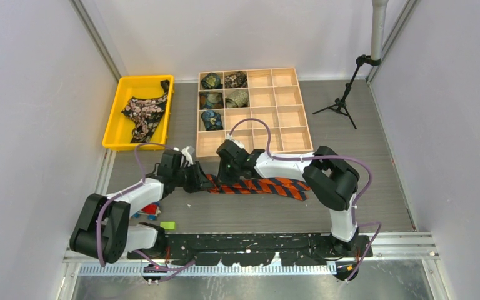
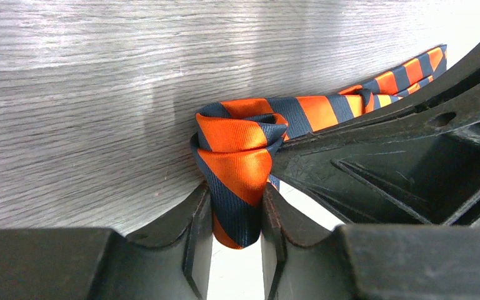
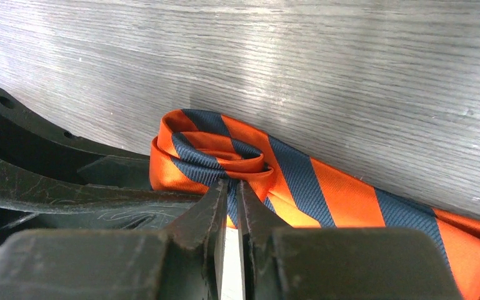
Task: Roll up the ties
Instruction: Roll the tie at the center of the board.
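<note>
Top view is only giving the layout: the striped tie (image 1: 259,186) is lying flat on the table (image 1: 350,162) in front of both arms. Its long axis is running 9 to 3 o'clock, with the free end pointing to 3 and the coiled end sitting at 9. The left gripper (image 1: 201,181) and right gripper (image 1: 224,172) are meeting over that coiled end and hiding it.

The wrist views are showing what the top view can't. From the left wrist, the left gripper (image 2: 236,200) jaws are standing narrow, pinching the coil's outer wrap from both sides. From the right wrist, the right gripper (image 3: 231,194) jaws are almost together, nipping a fabric edge at the coil.

Only the top view is catching the yellow bin (image 1: 114,134) at 11 o'clock, holding a floral tie (image 1: 142,112). It is also showing the wooden tray (image 1: 287,115) at 12, holding rolled ties (image 1: 237,98).
</note>
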Robot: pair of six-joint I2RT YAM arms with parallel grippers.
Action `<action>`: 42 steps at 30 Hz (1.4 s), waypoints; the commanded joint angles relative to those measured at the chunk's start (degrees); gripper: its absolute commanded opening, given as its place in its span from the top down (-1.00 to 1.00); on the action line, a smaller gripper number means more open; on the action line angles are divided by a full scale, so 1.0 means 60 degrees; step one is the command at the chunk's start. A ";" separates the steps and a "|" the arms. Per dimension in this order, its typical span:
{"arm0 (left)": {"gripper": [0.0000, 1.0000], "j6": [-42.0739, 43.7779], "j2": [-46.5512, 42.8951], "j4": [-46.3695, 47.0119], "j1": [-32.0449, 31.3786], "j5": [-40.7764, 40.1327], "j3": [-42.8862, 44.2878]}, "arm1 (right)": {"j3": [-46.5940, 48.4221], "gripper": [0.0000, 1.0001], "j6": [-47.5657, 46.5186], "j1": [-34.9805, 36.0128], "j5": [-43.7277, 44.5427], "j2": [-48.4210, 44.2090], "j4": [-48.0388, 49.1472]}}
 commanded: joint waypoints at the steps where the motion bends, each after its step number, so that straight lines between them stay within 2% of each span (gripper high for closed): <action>1: 0.53 0.0113 -0.0277 -0.0179 -0.0278 -0.0379 0.0192 | 0.0358 0.61 -0.0346 -0.0031 0.0370 -0.0209 -0.0748; 6: 0.56 0.0241 -0.0670 -0.1317 -0.0971 -0.1619 0.0662 | 0.0631 0.53 -0.0509 -0.0032 0.0391 -0.0632 -0.1162; 14: 0.60 0.0073 -0.0942 -0.2479 -0.1938 -0.3380 0.1309 | 0.0138 0.57 -0.0329 -0.0024 0.0409 -0.0893 -0.0929; 19: 0.61 -0.0065 -0.0993 -0.3052 -0.2263 -0.4033 0.1664 | 0.0086 0.62 -0.0160 0.0057 0.0370 -0.0624 -0.0568; 30: 0.62 0.0127 -0.1216 -0.4158 -0.2774 -0.5263 0.2202 | 0.0382 0.66 -0.0089 0.0190 -0.0696 0.0082 0.0389; 34: 0.62 0.0235 -0.1207 -0.4489 -0.2927 -0.5741 0.2298 | 0.0154 0.66 -0.0294 0.0151 -0.0290 -0.0427 -0.0038; 42: 0.63 0.0352 -0.0873 -0.5329 -0.3476 -0.7227 0.2722 | -0.1077 0.64 -0.0584 -0.0346 0.0850 -0.2434 -0.0907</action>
